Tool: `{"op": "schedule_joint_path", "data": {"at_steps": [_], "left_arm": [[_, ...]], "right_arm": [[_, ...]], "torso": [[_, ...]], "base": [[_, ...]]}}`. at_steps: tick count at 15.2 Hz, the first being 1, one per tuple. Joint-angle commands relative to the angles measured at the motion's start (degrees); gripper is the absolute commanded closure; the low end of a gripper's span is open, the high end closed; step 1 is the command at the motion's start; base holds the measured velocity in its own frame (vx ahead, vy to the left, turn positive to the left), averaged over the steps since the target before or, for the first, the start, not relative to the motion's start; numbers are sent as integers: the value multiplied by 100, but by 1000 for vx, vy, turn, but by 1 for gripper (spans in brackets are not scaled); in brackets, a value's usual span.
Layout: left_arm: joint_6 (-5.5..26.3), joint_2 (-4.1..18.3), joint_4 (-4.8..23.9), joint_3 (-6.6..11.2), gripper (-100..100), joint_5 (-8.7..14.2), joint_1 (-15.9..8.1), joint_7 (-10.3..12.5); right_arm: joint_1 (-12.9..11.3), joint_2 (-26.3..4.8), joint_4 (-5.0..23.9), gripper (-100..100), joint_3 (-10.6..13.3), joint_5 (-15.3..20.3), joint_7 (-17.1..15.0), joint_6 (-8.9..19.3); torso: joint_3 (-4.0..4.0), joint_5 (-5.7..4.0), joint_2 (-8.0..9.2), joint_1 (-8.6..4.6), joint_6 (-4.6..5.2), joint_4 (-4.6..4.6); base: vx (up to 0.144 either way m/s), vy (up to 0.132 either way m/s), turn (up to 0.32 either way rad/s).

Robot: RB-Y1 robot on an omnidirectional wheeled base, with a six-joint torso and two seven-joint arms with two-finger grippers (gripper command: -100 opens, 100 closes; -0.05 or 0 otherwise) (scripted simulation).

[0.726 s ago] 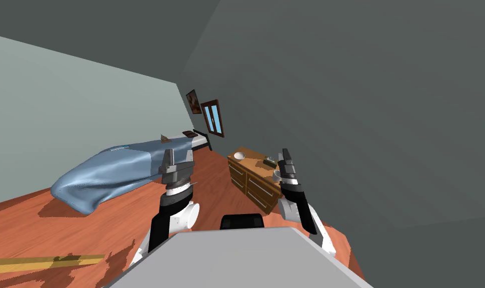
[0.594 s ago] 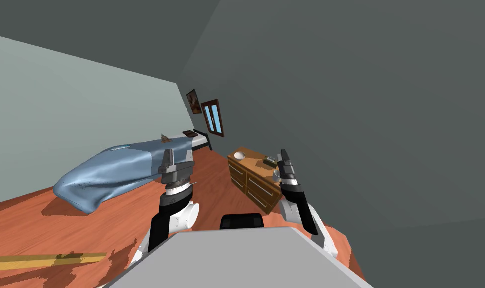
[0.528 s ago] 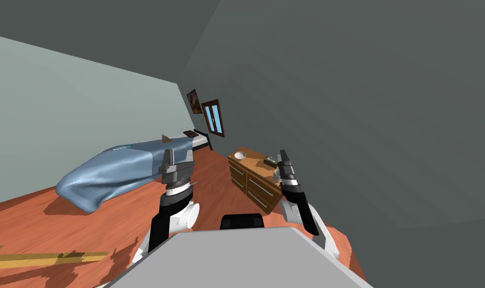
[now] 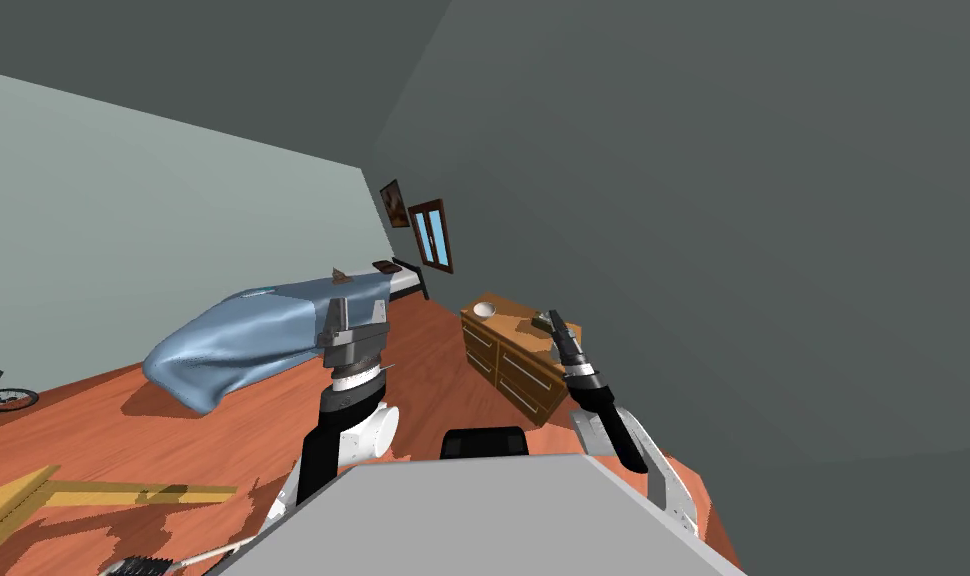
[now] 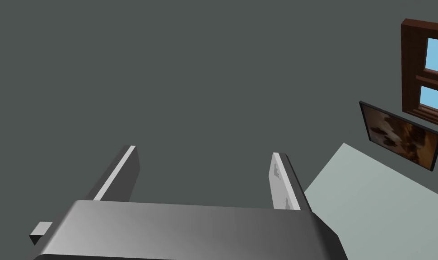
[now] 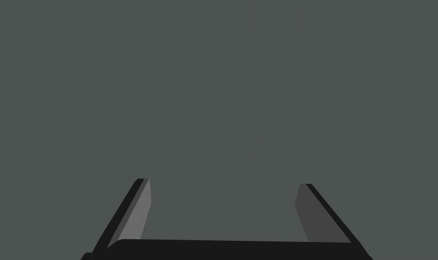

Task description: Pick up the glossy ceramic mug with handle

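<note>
One bed (image 4: pixel 263 325), rumpled blue cover. Boxy wooden dresser (image 4: pixel 508 375), with drawers. Upright left gripper (image 4: pixel 356 308) (image 5: pixel 204 151), fingers spread, empty; right gripper (image 4: pixel 552 317) (image 6: pixel 223 182) over dresser top, likewise spread, empty. Round white bowl (image 4: pixel 484 309) on dresser. Place and axis of mug: cannot tell.

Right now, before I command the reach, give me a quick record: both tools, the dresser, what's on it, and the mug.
left tool: open, empty, raised ahead on my left, facing the dark grey wall
right tool: open, empty, up by the dresser's near end, facing the same wall
dresser: brown wood with drawers, against the wall, ahead on my right
bowl: white, on the dresser's far end
mug: cannot tell; perhaps hidden behind the right tool
bed: blue cover, left of the dresser
</note>
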Motion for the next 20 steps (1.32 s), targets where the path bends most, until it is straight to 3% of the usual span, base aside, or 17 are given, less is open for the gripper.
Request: {"op": "schedule_joint_path", "data": {"at_steps": [1, 6, 11, 14, 19, 20], "left_arm": [[0, 0, 0, 0, 0, 0, 0, 0], [0, 0, 0, 0, 0, 0, 0, 0], [0, 0, 0, 0, 0, 0, 0, 0], [0, 0, 0, 0, 0, 0, 0, 0], [0, 0, 0, 0, 0, 0, 0, 0], [0, 0, 0, 0, 0, 0, 0, 0]], "right_arm": [[45, -170, 43, -100, -6, 10, -7, -19], [197, -928, 519, -100, -2, 164, 14, -10], [251, -1428, 700, -100, -5, 219, 24, -9], [362, -1898, 1081, -100, -12, 332, 48, -13], [419, -2442, 1286, -100, -16, 390, 62, -17], [476, -2616, 1492, -100, -19, 449, 77, -23]], "torso": [[0, 0, 0, 0, 0, 0], [-1, -1, -1, -5, 0, 0], [-1, 0, -2, -3, 0, 0], [-2, 0, -4, -3, 0, -1], [-3, 0, -6, -3, 0, -1], [-4, 0, -8, -5, 1, -1]], "base": [[-24, 35, 9], [-28, 43, 55], [-25, 43, 42], [-21, 50, 69], [-16, 44, 49], [-5, 45, 69]]}}
